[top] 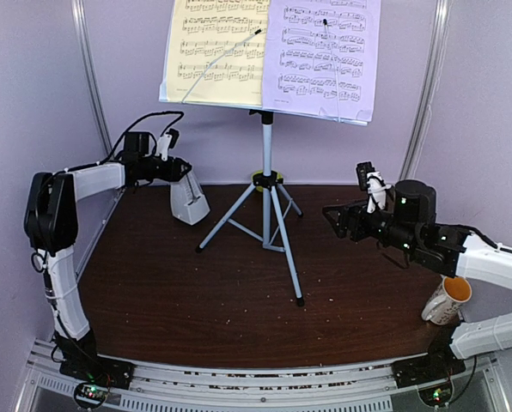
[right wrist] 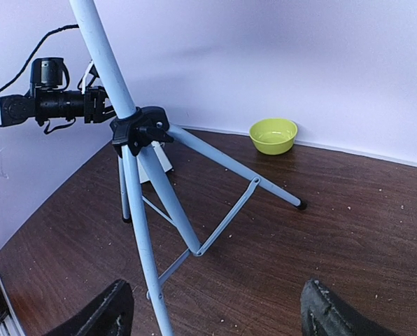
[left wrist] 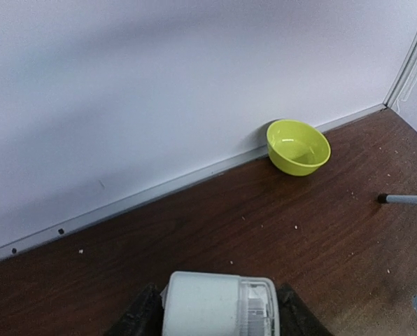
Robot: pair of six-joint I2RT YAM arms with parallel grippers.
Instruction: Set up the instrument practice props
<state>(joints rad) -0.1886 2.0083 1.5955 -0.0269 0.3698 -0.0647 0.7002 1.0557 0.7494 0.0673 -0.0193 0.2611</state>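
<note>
The white music stand (top: 239, 53) stands on its grey tripod (top: 267, 215) at mid-table, with a yellow sheet (top: 213, 51) on the left and a lilac sheet (top: 325, 56) on the right of its desk. My left gripper (top: 184, 173) is shut on the top of the small white metronome (top: 190, 200) at the back left. In the left wrist view the metronome (left wrist: 219, 304) sits between both fingers. My right gripper (top: 335, 216) is open and empty, right of the tripod (right wrist: 142, 189), with its fingers (right wrist: 96, 315) wide apart.
A small green bowl (left wrist: 298, 145) sits against the back wall and also shows in the right wrist view (right wrist: 273, 134). A white mug with an orange inside (top: 448, 300) stands at the right edge by the right arm. Walls close in the table at the back and sides.
</note>
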